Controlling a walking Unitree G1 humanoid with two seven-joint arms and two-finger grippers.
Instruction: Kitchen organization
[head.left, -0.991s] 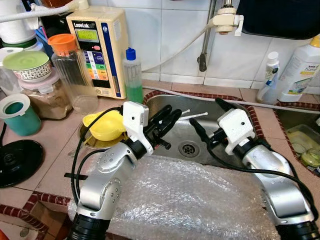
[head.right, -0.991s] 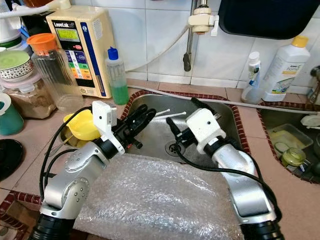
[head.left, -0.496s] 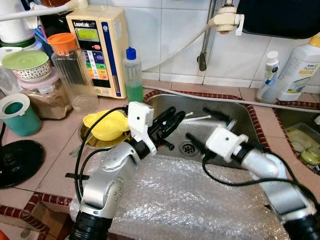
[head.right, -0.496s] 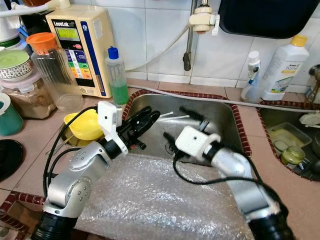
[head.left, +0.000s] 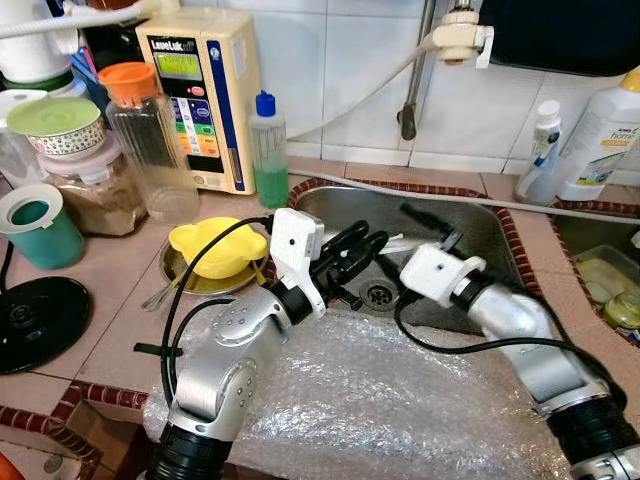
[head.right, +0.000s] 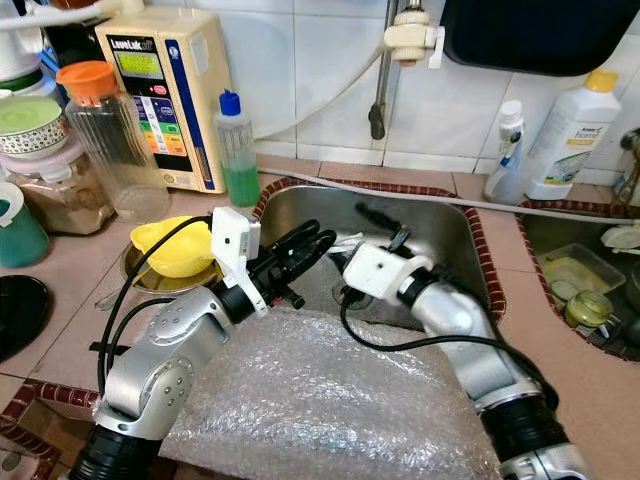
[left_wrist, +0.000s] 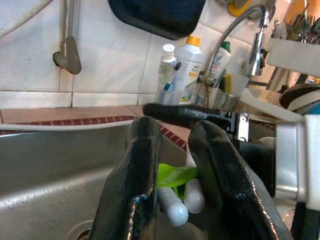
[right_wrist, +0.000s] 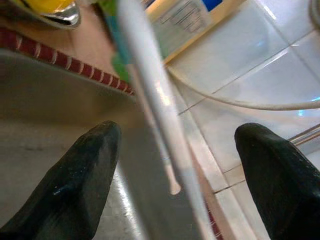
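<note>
Left gripper (left_wrist: 175, 165) pinches white chopsticks (left_wrist: 176, 210) over the sink (head.left: 470, 215); wrist view reveals their green wrapper (left_wrist: 172, 176); right gripper (right_wrist: 175, 175) spread around them

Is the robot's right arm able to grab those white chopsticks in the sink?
Probably yes. The right gripper is open over the sink, and in the right wrist view the white chopsticks lie between its fingers. The left gripper already holds their other end, close by.

right claw (right_wrist: 182, 175) spread wide, blurred white sticks (right_wrist: 150, 95), possibly chopsticks, between
</note>
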